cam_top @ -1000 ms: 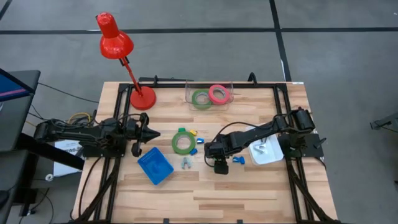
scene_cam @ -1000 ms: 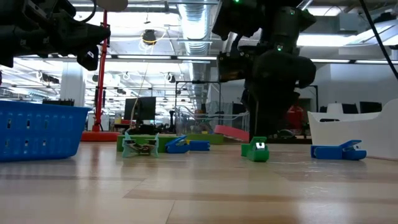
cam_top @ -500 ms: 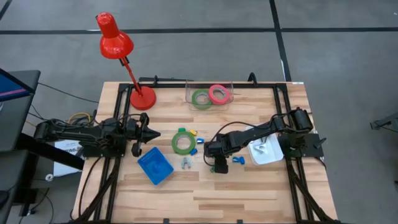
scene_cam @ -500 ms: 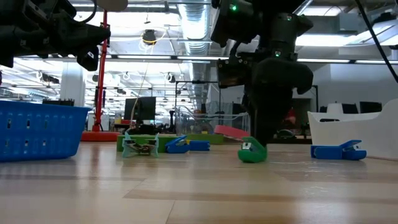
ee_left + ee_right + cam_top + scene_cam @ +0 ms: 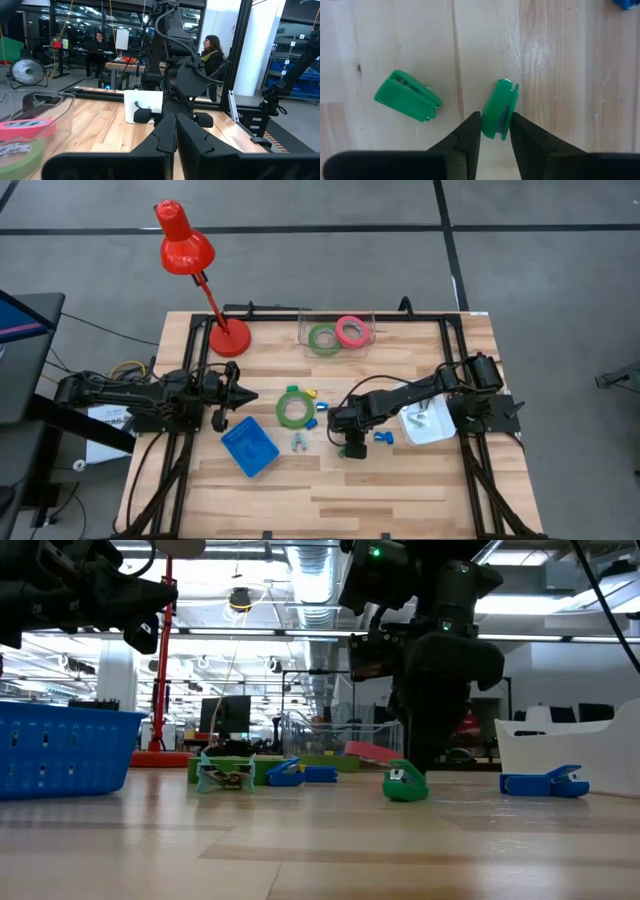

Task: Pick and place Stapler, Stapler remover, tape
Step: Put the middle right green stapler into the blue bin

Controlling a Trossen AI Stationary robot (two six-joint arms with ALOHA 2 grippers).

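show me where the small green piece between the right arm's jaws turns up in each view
High view: the small green piece is hidden under the right gripper, low and centre on the table.
Low view: small green piece on the wood right of centre, below the dark arm.
Left wrist view: not visible.
Right wrist view: centre, between the jaws.
Shared landmark: the blue stapler remover, seen at right in the low view and in a corner of the right wrist view.

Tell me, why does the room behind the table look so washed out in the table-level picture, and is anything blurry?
Low view: bright ceiling lights glare white, so the right claw and arm read as dark silhouettes; the near wooden table top looks soft. Right wrist view: evenly lit and crisp, the small green plastic piece between the fingers casts only a faint shadow. High view: flat, even light.
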